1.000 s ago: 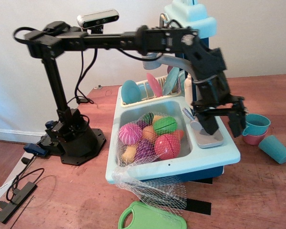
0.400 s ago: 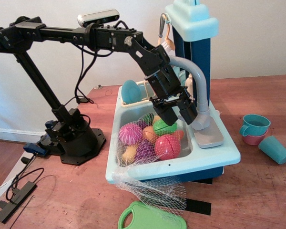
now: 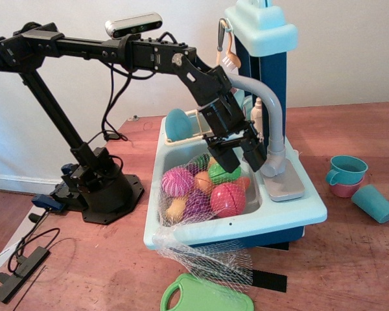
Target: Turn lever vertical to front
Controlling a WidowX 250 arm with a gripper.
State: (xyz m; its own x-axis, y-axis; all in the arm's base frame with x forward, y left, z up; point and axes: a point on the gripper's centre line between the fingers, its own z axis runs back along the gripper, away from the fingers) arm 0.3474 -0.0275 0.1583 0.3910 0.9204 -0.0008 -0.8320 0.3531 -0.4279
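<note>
The toy faucet's tall curved grey spout rises from a round grey hub on the sink's right ledge. My gripper hangs over the sink basin just left of the hub. Its jaws are open and empty. The right fingertip is next to the hub's left side. The lever is not clearly visible; that fingertip covers the hub's left side, where it may be hidden.
The light blue sink holds a net bag of toy food; the net spills over the front rim. A dish rack stands behind. Cups sit on the table at right and a green board lies in front.
The arm has swung from the right side of the faucet to its left, over the basin. In the last half second it only shifted slightly. The jaws stay open.
</note>
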